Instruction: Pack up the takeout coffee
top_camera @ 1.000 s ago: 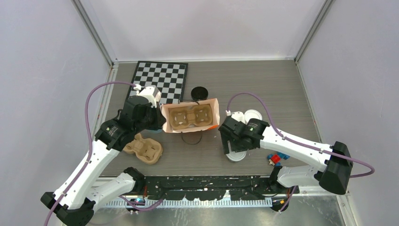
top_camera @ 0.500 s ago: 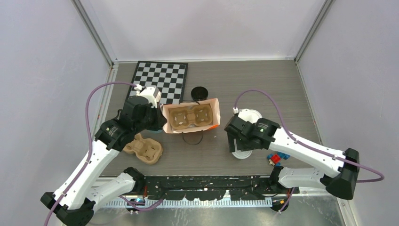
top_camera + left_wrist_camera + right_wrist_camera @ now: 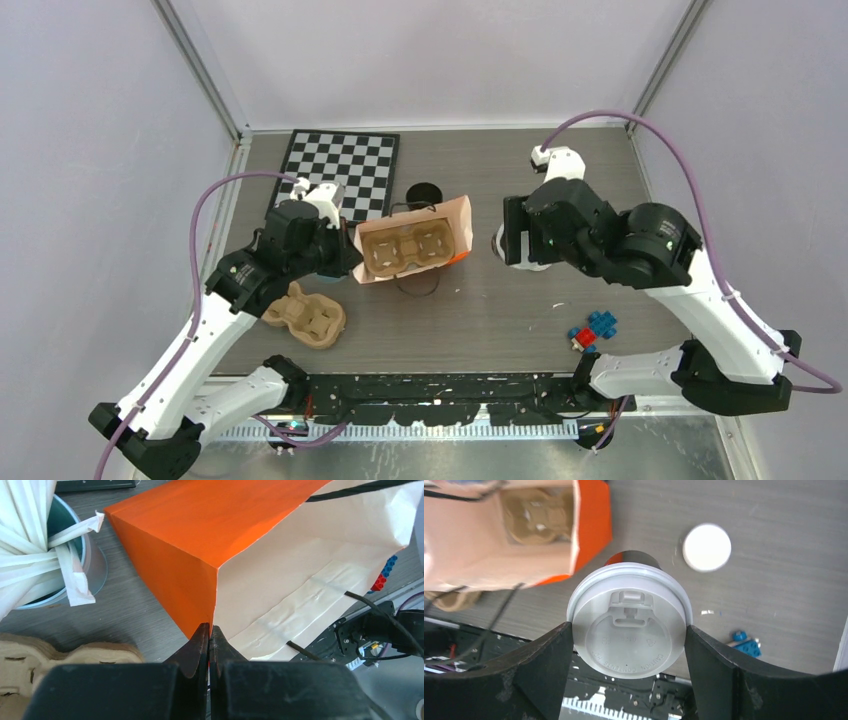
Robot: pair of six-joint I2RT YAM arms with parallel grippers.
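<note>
The right gripper (image 3: 628,630) holds a white-lidded black paper cup (image 3: 629,645), jaws wide around its lid. The left gripper (image 3: 209,634) is closed tight, pinching the orange paper bag (image 3: 190,535) at its corner edge.

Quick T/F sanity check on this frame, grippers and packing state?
1. The left gripper is shut on the edge of the orange bag. True.
2. The right gripper is empty. False: it holds a lidded cup, one finger on each side of the lid.
3. The carrier inside the bag already has a cup in it. False: the wells that show look empty.
4. A loose white lid lies on the table. True.
</note>
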